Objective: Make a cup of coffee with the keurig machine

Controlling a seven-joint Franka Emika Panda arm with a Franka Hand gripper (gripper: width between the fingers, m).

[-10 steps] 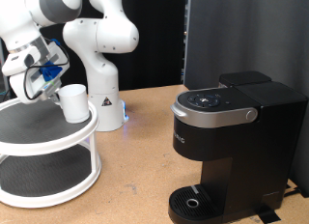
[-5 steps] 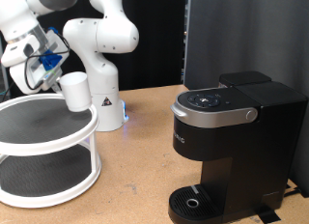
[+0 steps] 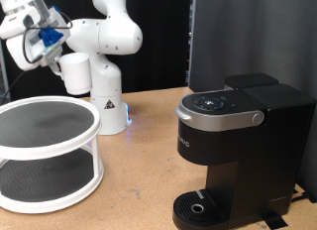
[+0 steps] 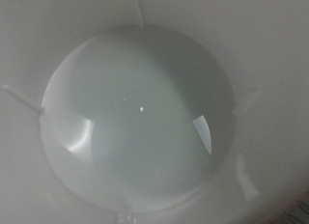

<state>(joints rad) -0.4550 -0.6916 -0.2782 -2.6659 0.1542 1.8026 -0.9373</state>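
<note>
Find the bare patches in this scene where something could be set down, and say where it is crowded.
Free: the top tier of the white two-tier stand, below the lifted cup and gripper; the wooden tabletop between that stand and the keurig machine; the machine's round drip tray. Crowded: the strip beside the robot base, close against the stand.

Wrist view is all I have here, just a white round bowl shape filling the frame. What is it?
Observer: It is the cup, seen from inside; the exterior view shows the hand holding it by its side.
Operator: Is it resting on anything?
Observer: No, it is in the air above the white two-tier stand.
Operator: Where is the coffee maker?
Observer: The keurig machine stands at the exterior view's right, far from the cup, drip tray bare.
</note>
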